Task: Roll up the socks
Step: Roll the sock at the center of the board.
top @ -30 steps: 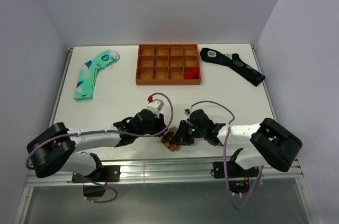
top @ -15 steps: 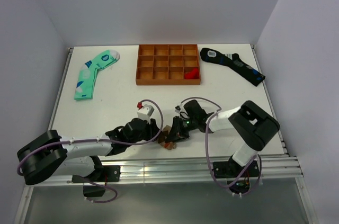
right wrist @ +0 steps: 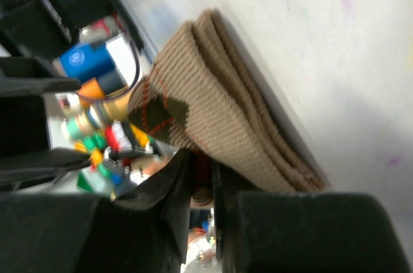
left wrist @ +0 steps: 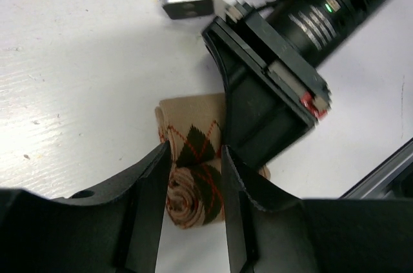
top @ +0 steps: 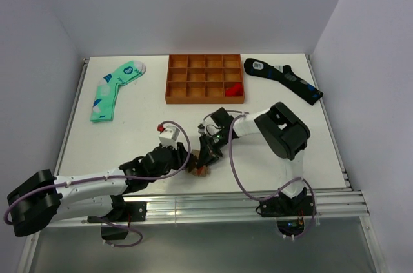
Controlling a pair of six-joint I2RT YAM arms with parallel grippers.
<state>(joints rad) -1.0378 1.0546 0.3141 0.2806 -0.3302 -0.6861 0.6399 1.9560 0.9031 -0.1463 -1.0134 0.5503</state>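
Argyle sock (top: 201, 170) lies at lower centre of the overhead view, partly rolled; left gripper (left wrist: 193, 153), half-closed, hovers by the roll without holding it, while right gripper (right wrist: 197, 157), nearly shut, pinches its flat layers

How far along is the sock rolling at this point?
Done: one end of the tan-brown knit argyle sock is wound into a tight coil. In hand: the left gripper holds nothing, and the right gripper pinches the folded fabric. Left: the flat stretch beyond the coil is not yet rolled up.
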